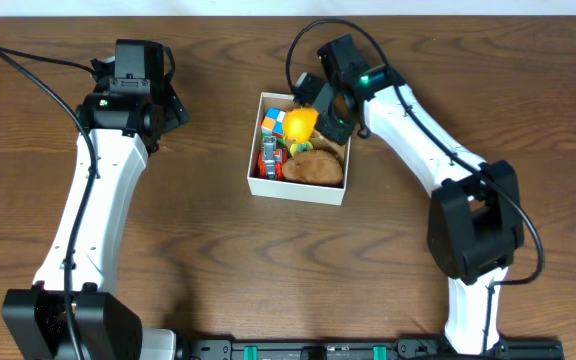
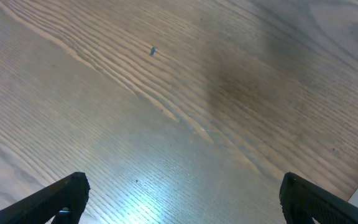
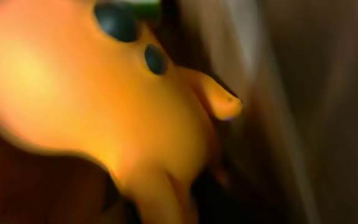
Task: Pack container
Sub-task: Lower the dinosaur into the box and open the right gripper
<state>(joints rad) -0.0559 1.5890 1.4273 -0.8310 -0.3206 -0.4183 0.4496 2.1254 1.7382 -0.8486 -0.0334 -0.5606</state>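
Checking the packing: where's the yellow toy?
Overhead view: the yellow toy is at the container's far side, right of the colour cube, by the right pincer.

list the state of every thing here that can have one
container: open-topped, on the table, partly filled
left gripper: open, empty, over bare table
right gripper: over the container's far right corner; open or shut unclear
yellow toy: at the right gripper's tips; held or released unclear
colour cube: lying in the container, far left corner
red toy: lying in the container, left side
brown plush: lying in the container, near side
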